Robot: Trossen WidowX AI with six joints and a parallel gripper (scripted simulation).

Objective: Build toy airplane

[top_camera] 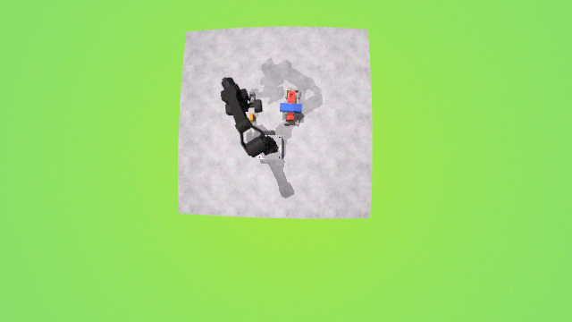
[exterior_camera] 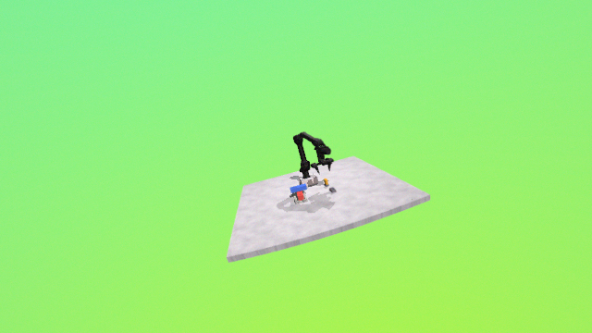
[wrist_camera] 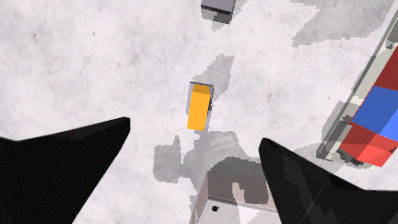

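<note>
The red fuselage [top_camera: 291,99] [exterior_camera: 300,196] [wrist_camera: 369,144] lies in the grey cradle [wrist_camera: 364,84]. The blue wing [top_camera: 290,107] [exterior_camera: 298,189] [wrist_camera: 375,112] lies across its top. The wing's tab is hidden. A small dark socket opening shows on the fuselage's far end in the top view. The orange tail fin [top_camera: 251,117] [exterior_camera: 326,182] [wrist_camera: 198,112] stands in a small grey holder, apart from the cradle. My gripper [exterior_camera: 324,171] [wrist_camera: 196,134] is wide open and empty. It hangs above the table, with the fin between and slightly ahead of the fingertips in the wrist view.
A small grey block [exterior_camera: 332,190] [wrist_camera: 218,6] stands beyond the fin. The pale base plate of the arm [top_camera: 276,152] [wrist_camera: 235,212] is close to the fin on the near side. The cradle stands to the right of the fin in the wrist view.
</note>
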